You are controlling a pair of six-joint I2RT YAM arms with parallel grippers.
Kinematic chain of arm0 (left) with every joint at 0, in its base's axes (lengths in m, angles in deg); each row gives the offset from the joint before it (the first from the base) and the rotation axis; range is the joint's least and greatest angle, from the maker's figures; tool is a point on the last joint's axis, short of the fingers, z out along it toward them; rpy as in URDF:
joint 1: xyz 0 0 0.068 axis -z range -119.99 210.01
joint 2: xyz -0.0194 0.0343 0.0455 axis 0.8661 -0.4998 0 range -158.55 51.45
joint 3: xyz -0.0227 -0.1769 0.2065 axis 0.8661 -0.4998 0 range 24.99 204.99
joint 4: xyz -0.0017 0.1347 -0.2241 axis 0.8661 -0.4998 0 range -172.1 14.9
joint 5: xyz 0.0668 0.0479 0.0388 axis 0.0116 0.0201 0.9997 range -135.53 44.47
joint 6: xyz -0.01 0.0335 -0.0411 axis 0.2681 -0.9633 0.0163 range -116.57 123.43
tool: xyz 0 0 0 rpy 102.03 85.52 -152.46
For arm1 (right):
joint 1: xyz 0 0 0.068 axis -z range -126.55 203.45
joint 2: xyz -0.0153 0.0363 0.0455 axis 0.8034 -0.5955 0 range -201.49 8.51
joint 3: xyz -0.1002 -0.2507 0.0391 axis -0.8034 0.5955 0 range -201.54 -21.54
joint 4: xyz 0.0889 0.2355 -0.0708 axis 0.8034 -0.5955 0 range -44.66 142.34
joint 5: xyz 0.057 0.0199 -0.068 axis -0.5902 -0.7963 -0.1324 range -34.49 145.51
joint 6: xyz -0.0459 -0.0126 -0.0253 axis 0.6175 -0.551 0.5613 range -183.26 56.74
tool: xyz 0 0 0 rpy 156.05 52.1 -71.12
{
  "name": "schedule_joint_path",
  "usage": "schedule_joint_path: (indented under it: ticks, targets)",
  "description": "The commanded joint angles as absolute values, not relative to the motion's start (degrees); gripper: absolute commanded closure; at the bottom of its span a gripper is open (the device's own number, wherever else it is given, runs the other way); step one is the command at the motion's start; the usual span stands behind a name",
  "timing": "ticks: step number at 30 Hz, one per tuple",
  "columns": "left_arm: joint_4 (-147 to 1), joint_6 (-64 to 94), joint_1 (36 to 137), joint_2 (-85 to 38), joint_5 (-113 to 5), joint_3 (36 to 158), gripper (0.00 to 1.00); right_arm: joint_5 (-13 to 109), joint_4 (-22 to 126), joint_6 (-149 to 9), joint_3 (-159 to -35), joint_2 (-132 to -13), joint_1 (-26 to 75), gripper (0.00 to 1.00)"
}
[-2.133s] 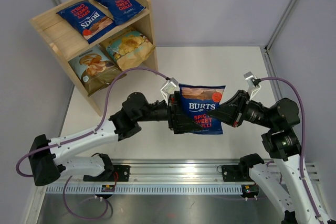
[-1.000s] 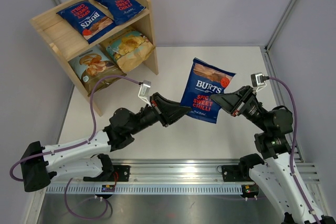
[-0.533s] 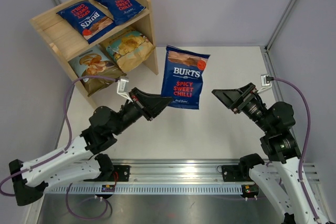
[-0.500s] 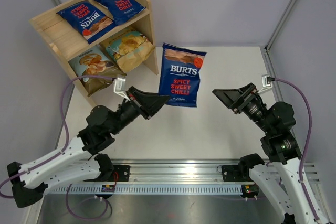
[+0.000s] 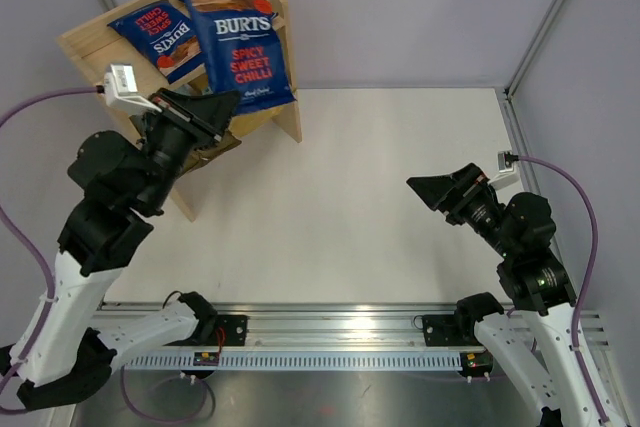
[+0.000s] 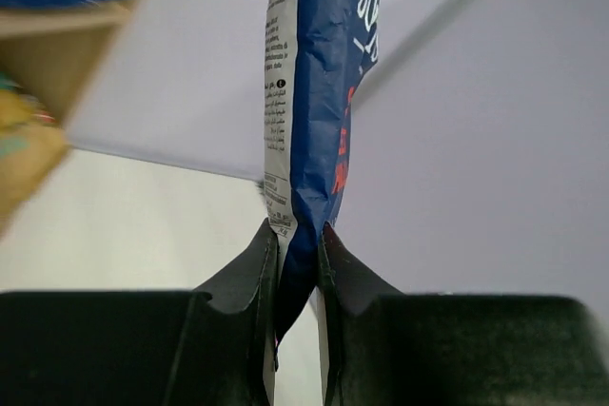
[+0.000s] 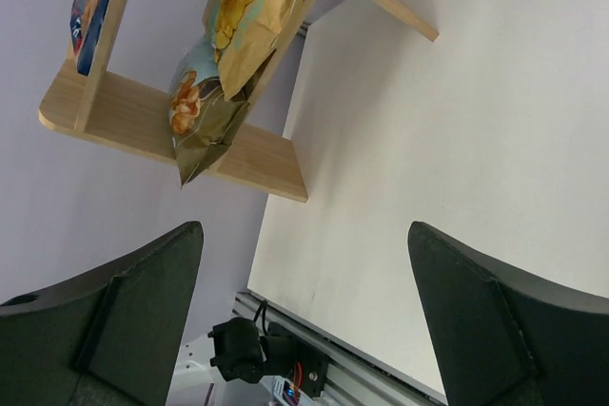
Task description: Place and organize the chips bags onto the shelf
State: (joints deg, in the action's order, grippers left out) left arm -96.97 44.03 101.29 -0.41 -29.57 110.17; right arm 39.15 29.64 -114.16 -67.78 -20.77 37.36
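Observation:
My left gripper [image 5: 228,104] is shut on the bottom edge of a dark blue Burts chips bag [image 5: 238,39]. It holds the bag upright in the air in front of the wooden shelf [image 5: 88,45]. The left wrist view shows that bag [image 6: 314,92] edge-on, pinched in the left gripper [image 6: 297,235]. A second blue bag [image 5: 158,33] lies on the top tier. On the lower tier stand a tan-yellow bag [image 7: 259,2] and a pale blue-olive bag [image 7: 198,111]. My right gripper [image 5: 428,190] hangs open over the right side of the table, holding nothing.
The white table [image 5: 380,197] lies between the arms. The shelf stands at the far left corner, close to the left grey wall [image 5: 40,147]. A metal rail [image 5: 340,332] carrying the arm bases runs along the near edge.
The left arm has swung the blue bag up and to the left, from mid-table to in front of the shelf. The right gripper let go of it, opened and drew back.

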Motion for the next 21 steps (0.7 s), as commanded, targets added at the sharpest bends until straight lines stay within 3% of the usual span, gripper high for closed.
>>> schedule_joint_path:
  ticks: [1,3,7,14,21]
  targets:
    - [-108.75,45.01,94.31,-3.74,-29.34,119.63,1.00,41.27,29.14,-112.39,-69.27,-20.85,37.46,0.03]
    - [-110.86,45.71,88.44,-5.58,-30.76,125.41,1.00,41.36,28.62,-112.22,-69.27,-20.85,37.46,0.03]
    - [-115.70,49.30,72.35,-11.73,-45.12,132.28,1.00,42.14,27.82,-111.78,-69.27,-20.50,37.46,0.03]
    - [-114.83,55.64,44.24,-16.40,-65.73,134.59,1.00,42.76,26.50,-110.81,-69.27,-20.06,37.46,0.03]
    - [-118.96,54.50,33.21,-16.40,-69.09,135.46,1.00,42.85,27.29,-110.37,-67.43,-20.06,37.46,0.03]
